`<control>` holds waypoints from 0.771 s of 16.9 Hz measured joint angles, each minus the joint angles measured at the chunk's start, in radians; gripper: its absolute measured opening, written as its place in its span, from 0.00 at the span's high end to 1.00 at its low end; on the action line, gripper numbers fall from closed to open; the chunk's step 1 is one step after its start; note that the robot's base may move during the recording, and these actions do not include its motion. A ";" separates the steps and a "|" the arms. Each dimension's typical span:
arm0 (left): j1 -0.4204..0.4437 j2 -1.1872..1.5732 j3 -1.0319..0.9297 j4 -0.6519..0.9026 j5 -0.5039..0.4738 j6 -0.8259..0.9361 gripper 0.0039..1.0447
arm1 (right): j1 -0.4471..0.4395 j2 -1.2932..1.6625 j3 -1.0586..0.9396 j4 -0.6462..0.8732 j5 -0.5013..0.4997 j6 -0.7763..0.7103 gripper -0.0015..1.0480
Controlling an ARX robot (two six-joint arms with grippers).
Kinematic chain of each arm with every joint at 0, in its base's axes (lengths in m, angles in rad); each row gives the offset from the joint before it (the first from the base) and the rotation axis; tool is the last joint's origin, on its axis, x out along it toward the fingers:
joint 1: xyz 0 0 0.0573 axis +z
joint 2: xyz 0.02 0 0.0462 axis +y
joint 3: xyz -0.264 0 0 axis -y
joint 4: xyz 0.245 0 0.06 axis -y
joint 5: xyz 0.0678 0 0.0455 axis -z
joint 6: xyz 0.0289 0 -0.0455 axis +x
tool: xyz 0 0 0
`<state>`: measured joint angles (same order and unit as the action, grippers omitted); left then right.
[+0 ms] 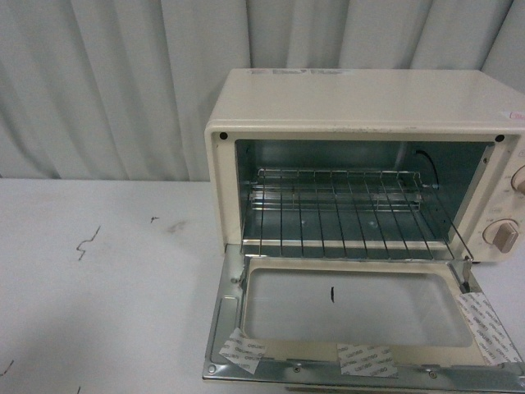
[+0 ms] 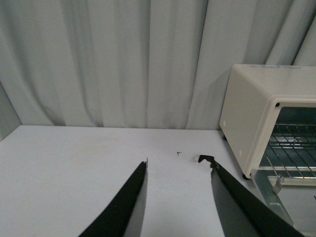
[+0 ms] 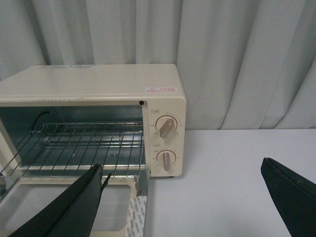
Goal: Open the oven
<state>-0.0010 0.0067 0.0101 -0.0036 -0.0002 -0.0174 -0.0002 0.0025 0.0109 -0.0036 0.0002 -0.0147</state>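
Observation:
The cream-white oven (image 1: pixel 361 103) stands on the white table at the right of the front view. Its glass door (image 1: pixel 353 316) hangs fully down, flat toward me, and the wire rack (image 1: pixel 344 209) shows inside. No arm appears in the front view. In the left wrist view my left gripper (image 2: pixel 177 165) is open over bare table, to the left of the oven (image 2: pixel 247 113). In the right wrist view my right gripper (image 3: pixel 182 170) is open in front of the oven (image 3: pixel 98 84). One of its fingers (image 3: pixel 74 202) is over the door; the other is over the table beside the knobs (image 3: pixel 167 127).
Grey curtain (image 1: pixel 107 82) hangs close behind the table and oven. Strips of printed tape (image 1: pixel 242 349) stick to the inner side of the door. Small dark marks (image 1: pixel 86 240) dot the white table (image 1: pixel 98 295) left of the oven.

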 joint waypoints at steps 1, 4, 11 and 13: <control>0.000 0.000 0.000 0.000 0.000 0.000 0.52 | 0.000 0.000 0.000 0.000 0.000 0.000 0.06; 0.000 0.000 0.000 0.000 0.000 0.000 0.17 | 0.000 0.000 0.000 0.000 0.000 0.000 0.06; 0.000 0.000 0.000 0.001 0.000 0.000 0.06 | 0.000 0.001 0.000 0.000 0.000 0.000 0.06; 0.000 0.000 0.000 0.002 0.000 0.000 0.06 | 0.000 0.001 0.000 0.001 0.000 0.000 0.06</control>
<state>-0.0010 0.0067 0.0101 -0.0021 -0.0006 -0.0170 -0.0002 0.0032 0.0109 -0.0029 0.0002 -0.0147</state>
